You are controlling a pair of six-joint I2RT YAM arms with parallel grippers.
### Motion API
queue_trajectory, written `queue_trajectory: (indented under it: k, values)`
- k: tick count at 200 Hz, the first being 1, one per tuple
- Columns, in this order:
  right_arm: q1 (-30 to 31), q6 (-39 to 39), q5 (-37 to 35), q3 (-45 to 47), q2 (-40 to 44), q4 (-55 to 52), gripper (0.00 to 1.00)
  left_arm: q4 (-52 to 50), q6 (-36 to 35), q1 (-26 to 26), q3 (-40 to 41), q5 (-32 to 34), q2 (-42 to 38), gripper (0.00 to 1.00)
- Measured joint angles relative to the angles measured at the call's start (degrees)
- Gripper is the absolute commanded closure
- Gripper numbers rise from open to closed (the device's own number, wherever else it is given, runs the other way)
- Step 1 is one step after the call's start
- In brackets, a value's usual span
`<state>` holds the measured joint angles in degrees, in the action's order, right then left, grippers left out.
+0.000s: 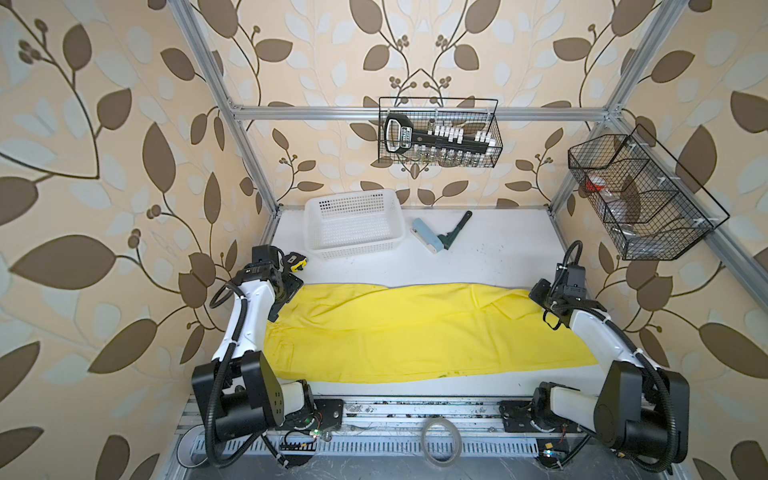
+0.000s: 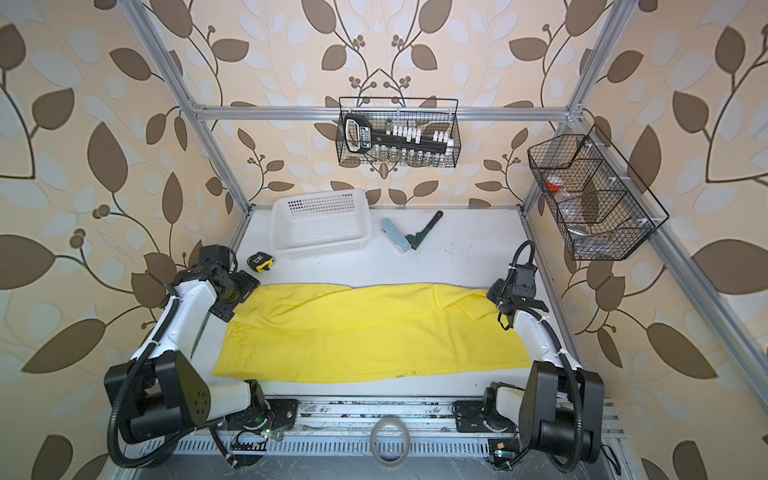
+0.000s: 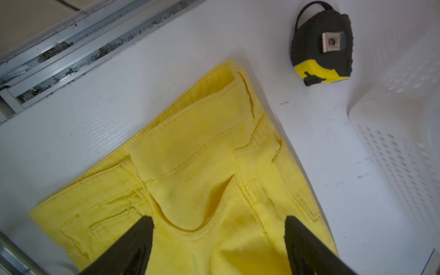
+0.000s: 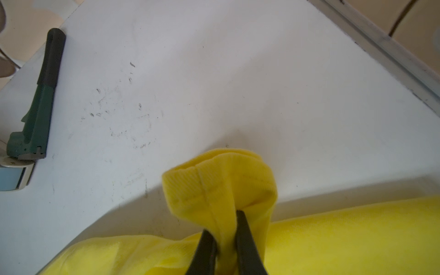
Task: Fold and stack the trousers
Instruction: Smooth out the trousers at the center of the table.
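Yellow trousers (image 1: 415,332) lie folded lengthwise across table.

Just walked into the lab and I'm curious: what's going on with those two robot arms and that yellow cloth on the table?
Two robot arms are working on a pair of yellow trousers stretched out across the white table, apparently folded lengthwise. The right gripper is shut on a bunch of fabric at their leg end. The left gripper is open over their waist end, holding nothing.

Yellow trousers (image 2: 365,332) spread on table (image 2: 457,266) w/ basket (image 2: 324,245) behind.
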<state>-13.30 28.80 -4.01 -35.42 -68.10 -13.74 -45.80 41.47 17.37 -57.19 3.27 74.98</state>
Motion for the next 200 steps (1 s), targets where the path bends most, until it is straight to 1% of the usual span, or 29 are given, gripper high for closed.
queue_trajectory:
  k: [24,40,88,110,128,136,152,164,178,183,189,200]
  values:
    - [0.39,0.74,0.26,2.69,2.97,-0.07,0.98,-0.31,2.25,1.16,-3.37,-0.52,5.97,0.14]
    - [1.33,0.98,0.2,3.65,3.72,-0.07,0.98,-0.28,4.15,1.49,-5.33,-0.2,9.68,0.16]
    - [3.98,1.73,0.63,4.46,3.06,1.11,0.98,-1.16,10.19,1.49,-9.33,4.11,17.86,0.19]
    - [5.01,1.88,0.85,4.46,2.54,1.55,0.98,-1.33,11.32,1.49,-11.28,6.05,21.46,0.25]
    - [5.49,1.88,1.03,4.46,2.45,1.66,0.98,-0.46,11.65,1.49,-11.91,6.38,23.96,0.26]
    - [5.62,1.86,1.05,4.46,2.43,1.7,0.98,-0.5,11.65,1.49,-12.2,6.43,24.94,0.29]
    - [5.68,1.86,1.07,4.46,2.43,1.9,0.98,0.04,11.63,1.49,-12.87,6.45,27.17,0.38]
    - [5.68,1.86,1.09,4.46,2.43,1.95,0.98,0.7,11.1,1.49,-13.09,6.47,28.57,0.48]
    - [5.7,1.86,1.09,4.46,2.43,1.97,0.98,1.55,11.08,1.49,-13.2,6.27,30.01,0.67]
    - [5.7,1.84,1.09,4.48,2.43,1.97,0.98,1.9,10.93,1.49,-13.22,6.16,30.45,0.71]
    - [5.7,1.84,1.09,4.46,2.43,1.97,0.98,2.34,10.91,1.49,-13.22,6.03,30.91,0.79]
    - [5.7,1.84,1.09,4.46,2.43,1.97,0.98,2.95,11.32,1.49,-13.25,5.84,31.45,0.91]
